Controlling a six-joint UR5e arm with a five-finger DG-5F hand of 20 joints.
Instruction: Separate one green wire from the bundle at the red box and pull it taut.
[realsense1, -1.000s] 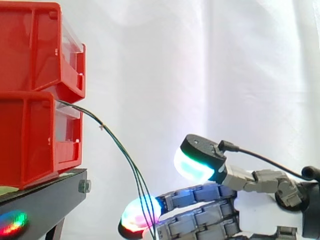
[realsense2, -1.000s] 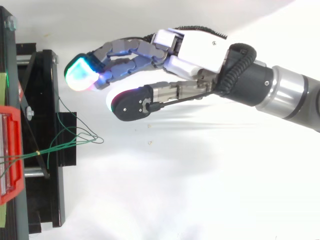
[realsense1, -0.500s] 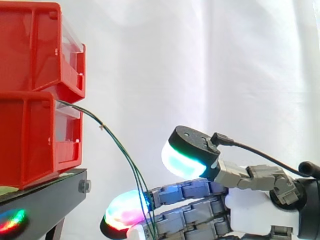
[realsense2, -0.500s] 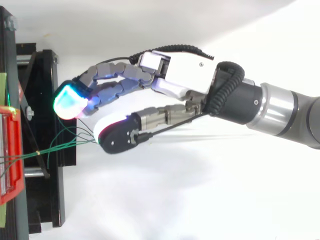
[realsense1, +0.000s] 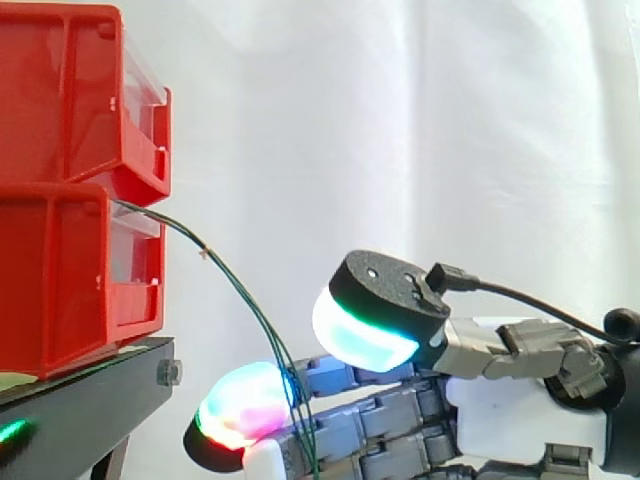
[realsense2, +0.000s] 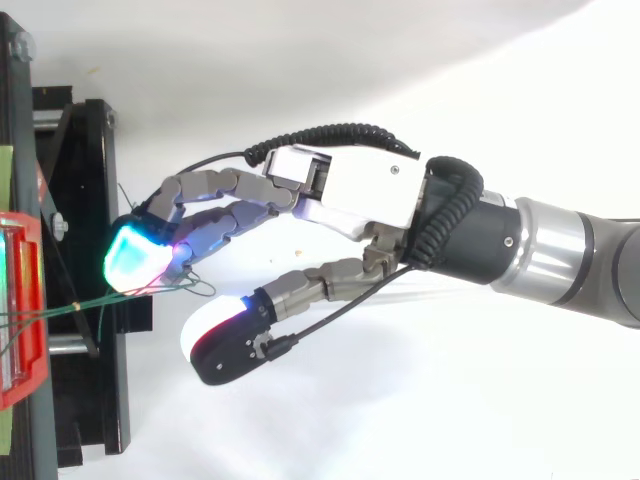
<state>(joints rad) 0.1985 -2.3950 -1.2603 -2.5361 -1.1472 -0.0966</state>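
Note:
A bundle of thin green wires (realsense1: 238, 292) comes out of the lower red box (realsense1: 60, 270) and sags down to the right. In the top view the wires (realsense2: 95, 299) cross the black stand and end in loops beside the glowing fingertips (realsense2: 135, 265). My hand (realsense2: 360, 190) reaches in from the right, open, with its fingers stretched toward the box and the thumb (realsense2: 220, 335) spread apart. In the side view the wires hang down in front of the fingers (realsense1: 240, 410), below the thumb pad (realsense1: 360, 335). Nothing is pinched.
A second red box (realsense1: 70, 90) is stacked on the lower one. Both rest on a black stand (realsense1: 90, 400) at the left, with a white curtain behind. The white floor (realsense2: 400, 400) lies under the arm.
The hand has moved left toward the box and the wires. Its fingertips now overlap the wire loops, and the thumb has swung away from the fingers.

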